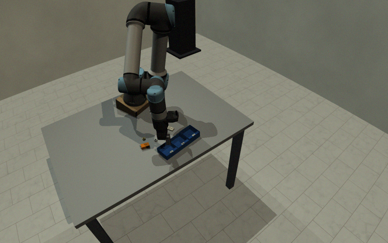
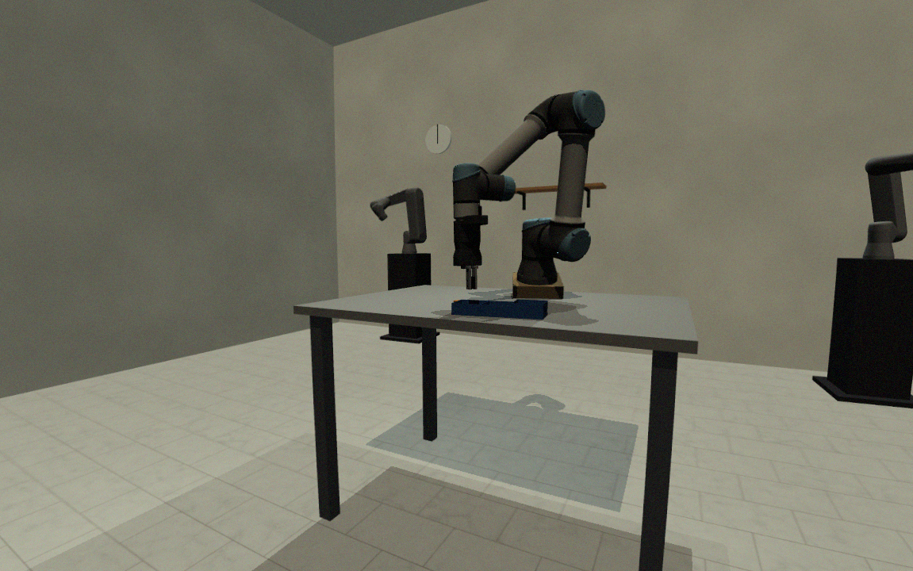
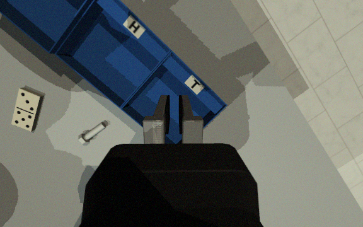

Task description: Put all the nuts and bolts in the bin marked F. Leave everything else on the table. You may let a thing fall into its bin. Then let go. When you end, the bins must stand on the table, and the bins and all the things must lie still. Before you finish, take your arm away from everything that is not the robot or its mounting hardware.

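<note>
A row of three joined blue bins lies near the table's front right edge. In the wrist view the near bin is marked T and the middle bin is marked H; the third bin has its label out of view. My gripper hangs over the T bin, fingers close together with nothing between them. It also shows in the top view. A silver bolt lies on the table beside the bins. A silver nut and a dark yellow nut lie left of the bins.
A white domino lies behind the bins near the bolt. An orange block lies in front of the dark yellow nut. The table's edge runs close past the bins on the right. The arm's base stands at the back.
</note>
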Action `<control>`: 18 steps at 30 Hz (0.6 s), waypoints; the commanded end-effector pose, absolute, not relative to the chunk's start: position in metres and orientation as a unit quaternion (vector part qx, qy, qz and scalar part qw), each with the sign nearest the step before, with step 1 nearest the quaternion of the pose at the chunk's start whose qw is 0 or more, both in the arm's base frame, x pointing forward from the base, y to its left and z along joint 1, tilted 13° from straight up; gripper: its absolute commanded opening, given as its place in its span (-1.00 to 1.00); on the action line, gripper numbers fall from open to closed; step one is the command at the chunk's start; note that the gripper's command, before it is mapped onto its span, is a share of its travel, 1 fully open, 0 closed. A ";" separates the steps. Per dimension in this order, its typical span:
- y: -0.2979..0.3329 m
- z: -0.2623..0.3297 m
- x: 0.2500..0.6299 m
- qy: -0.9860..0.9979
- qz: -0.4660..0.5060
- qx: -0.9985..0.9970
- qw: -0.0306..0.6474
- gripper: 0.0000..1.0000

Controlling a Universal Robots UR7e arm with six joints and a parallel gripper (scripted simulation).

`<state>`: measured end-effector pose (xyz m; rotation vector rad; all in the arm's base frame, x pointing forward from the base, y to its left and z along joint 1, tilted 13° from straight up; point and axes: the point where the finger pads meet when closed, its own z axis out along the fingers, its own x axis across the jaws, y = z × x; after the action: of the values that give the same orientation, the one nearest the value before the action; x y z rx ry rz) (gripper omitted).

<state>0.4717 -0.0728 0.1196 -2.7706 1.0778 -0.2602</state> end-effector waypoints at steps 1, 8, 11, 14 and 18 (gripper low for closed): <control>-0.073 0.120 0.472 0.432 -0.082 -0.894 0.083 -0.39; -0.073 0.120 0.472 0.513 -0.074 -0.851 0.090 -0.39; -0.073 0.120 0.472 0.578 -0.067 -0.808 0.094 -0.39; -0.073 0.120 0.472 0.622 -0.062 -0.775 0.096 -0.39; -0.073 0.120 0.472 0.674 -0.056 -0.730 0.095 -0.39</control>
<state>0.4716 -0.0728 0.1196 -2.2660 1.8707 -0.1754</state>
